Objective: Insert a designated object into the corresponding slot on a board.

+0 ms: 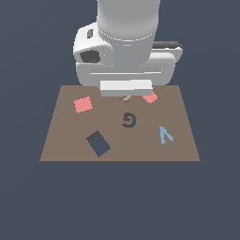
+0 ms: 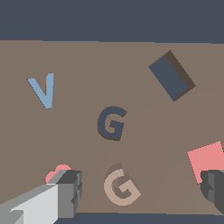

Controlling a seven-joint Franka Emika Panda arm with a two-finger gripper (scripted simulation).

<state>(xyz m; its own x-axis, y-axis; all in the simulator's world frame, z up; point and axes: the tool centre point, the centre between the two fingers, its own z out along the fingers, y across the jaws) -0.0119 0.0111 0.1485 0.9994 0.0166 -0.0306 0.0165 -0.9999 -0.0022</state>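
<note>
Because the small tan G-shaped piece lies flat on the flat brown rectangular board, between the spread, empty fingers of the gripper, a closing pinch that catches only its thin curved rim could skid or twist it out of line. It sits just beside the dark G-shaped recess, slightly rotated relative to it, so it might jam there unless turned. The piece looks pale pinkish-brown, thin, with an open spiral form.

Gripper fingers straddle G piece, bare board between them; a pink square sits beside the right finger, a pink lobed shape beside the left.
</note>
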